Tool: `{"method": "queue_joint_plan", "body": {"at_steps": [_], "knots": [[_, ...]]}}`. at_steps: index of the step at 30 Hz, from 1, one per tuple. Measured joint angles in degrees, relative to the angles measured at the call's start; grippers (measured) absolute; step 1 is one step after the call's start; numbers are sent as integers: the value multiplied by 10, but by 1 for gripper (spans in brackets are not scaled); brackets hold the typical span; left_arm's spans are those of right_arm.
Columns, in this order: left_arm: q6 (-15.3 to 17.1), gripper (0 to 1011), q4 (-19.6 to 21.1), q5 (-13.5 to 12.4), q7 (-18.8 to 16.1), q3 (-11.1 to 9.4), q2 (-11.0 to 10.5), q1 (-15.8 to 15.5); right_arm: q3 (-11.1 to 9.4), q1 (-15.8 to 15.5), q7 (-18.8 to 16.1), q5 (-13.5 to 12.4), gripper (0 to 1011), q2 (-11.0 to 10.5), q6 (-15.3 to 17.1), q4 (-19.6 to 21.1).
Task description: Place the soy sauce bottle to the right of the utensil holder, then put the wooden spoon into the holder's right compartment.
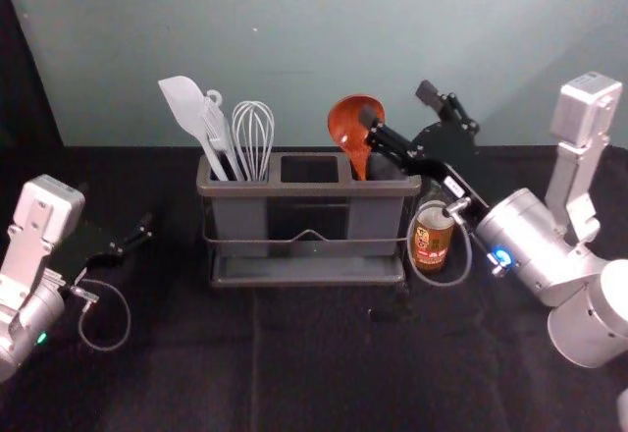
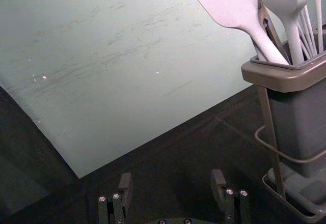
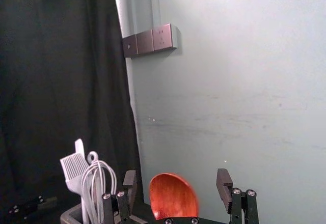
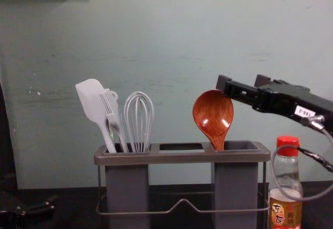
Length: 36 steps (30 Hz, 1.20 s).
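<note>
The wooden spoon (image 1: 355,126) stands bowl-up in the right compartment of the utensil holder (image 1: 304,189). My right gripper (image 1: 400,104) is open just above and right of the spoon; in the chest view the spoon (image 4: 213,115) has one of its fingers close by its bowl. In the right wrist view the spoon (image 3: 173,197) shows beyond my right gripper (image 3: 177,186), whose fingers are wide apart. The soy sauce bottle (image 4: 285,187) stands upright right of the holder, partly behind a cable loop. My left gripper (image 1: 132,241) is parked at the left, open in its wrist view (image 2: 170,183).
A white spatula (image 4: 92,104), a fork-like utensil or brush and a whisk (image 4: 139,117) stand in the holder's left compartment. The middle compartment (image 1: 309,169) lies between. Behind is a pale wall (image 1: 324,39). Black cloth (image 1: 304,363) covers the table.
</note>
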<state>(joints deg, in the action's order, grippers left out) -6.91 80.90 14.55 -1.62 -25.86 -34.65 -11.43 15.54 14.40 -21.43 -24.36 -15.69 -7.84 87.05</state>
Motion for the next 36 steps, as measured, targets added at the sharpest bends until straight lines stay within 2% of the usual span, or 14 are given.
{"method": "queue_joint_plan", "body": {"at_steps": [9, 18, 22, 23, 26, 28, 31, 36], "knots": [[0, 1011, 0, 0, 0, 0, 0, 0, -21, -14, -4, -13, 1002, -20, -2, 30], [0, 1011, 0, 0, 0, 0, 0, 0, -59, -38, 2, -23, 1002, -46, -8, 59], [0, 1011, 0, 0, 0, 0, 0, 0, -80, -44, 21, -15, 1003, -51, -14, 61], [0, 1011, 0, 0, 0, 0, 0, 0, -80, -44, 21, -15, 1003, -51, -14, 61], [0, 1012, 0, 0, 0, 0, 0, 0, -87, -47, 62, 26, 1002, -55, 3, 67], [0, 1011, 0, 0, 0, 0, 0, 0, -90, -49, 113, 72, 1003, -57, 52, 74], [0, 1011, 0, 0, 0, 0, 0, 0, -93, -49, 143, 98, 1002, -54, 83, 75], [0, 1012, 0, 0, 0, 0, 0, 0, -96, -46, 154, 118, 1003, -49, 94, 66]]}}
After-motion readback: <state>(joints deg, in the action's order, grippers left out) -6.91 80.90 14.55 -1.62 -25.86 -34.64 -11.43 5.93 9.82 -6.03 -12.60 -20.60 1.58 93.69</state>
